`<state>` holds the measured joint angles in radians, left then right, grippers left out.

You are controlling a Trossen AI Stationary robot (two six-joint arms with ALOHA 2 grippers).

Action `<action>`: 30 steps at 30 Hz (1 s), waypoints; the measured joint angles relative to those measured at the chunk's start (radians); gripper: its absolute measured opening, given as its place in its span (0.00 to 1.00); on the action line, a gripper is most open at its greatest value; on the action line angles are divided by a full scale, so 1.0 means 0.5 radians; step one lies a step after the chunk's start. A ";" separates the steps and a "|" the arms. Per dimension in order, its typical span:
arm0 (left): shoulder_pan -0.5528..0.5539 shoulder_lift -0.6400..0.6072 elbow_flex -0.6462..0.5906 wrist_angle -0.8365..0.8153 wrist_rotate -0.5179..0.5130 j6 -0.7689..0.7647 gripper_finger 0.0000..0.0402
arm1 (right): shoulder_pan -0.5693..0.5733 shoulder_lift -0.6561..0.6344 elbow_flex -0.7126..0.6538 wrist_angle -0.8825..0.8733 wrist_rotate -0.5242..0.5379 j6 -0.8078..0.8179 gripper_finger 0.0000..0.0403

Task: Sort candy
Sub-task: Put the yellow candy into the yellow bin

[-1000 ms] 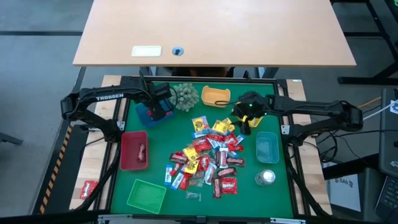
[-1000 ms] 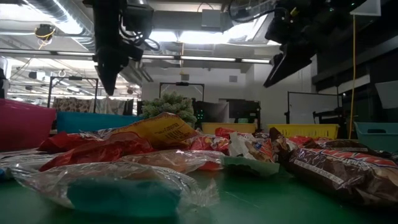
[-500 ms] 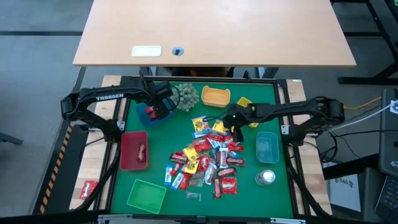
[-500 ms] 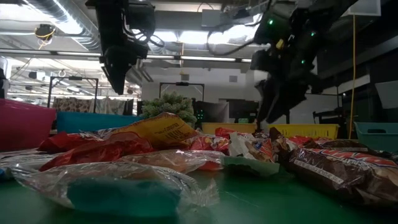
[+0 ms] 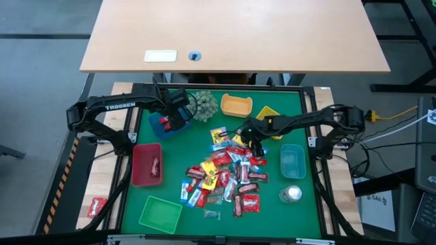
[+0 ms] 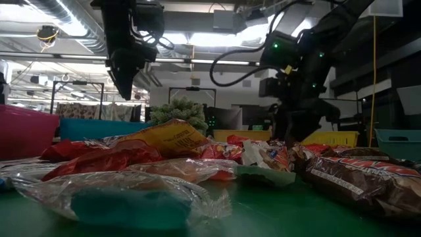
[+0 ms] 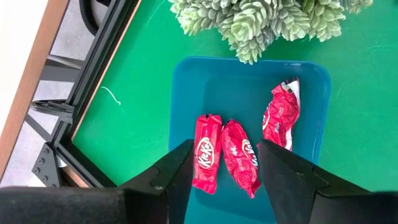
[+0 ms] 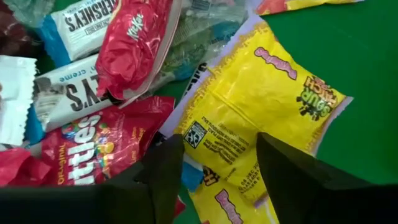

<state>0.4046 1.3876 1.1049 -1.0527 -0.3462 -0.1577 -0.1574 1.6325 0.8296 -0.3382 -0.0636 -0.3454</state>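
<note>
The candy (image 5: 225, 173) lies in a loose pile of red, yellow, blue-white and silvery packets on the green mat. My right gripper (image 5: 253, 141) is low over the pile's far edge and open. Its fingers (image 8: 163, 169) stand on either side of a yellow packet (image 8: 261, 106), beside a red Skittles packet (image 8: 93, 146). My left gripper (image 5: 178, 117) hangs open above the dark blue tray (image 7: 186, 81) at the far left, where three red candy packets (image 7: 239, 165) lie flat. Nothing is between its fingers (image 7: 180, 163).
A spiky plant ball (image 5: 203, 105) and a yellow tray (image 5: 236, 105) stand at the far edge. A red tray (image 5: 146, 163) with one packet is at the left, a green tray (image 5: 161, 214) near left, and a light blue tray (image 5: 293, 161) and silver can (image 5: 291, 194) at the right.
My right gripper has come down from high above the table and moved toward the left and near edges, from beside the yellow tray to the far edge of the candy pile. The candy has not moved.
</note>
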 joint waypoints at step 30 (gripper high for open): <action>-0.093 0.000 0.000 0.155 0.040 0.020 0.41 | 0.000 -0.282 0.208 -0.371 0.057 -0.004 0.04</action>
<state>0.3579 1.3876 1.1049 -0.9754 -0.3260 -0.1478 -0.1574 1.4915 0.9335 -0.5238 -0.0348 -0.3473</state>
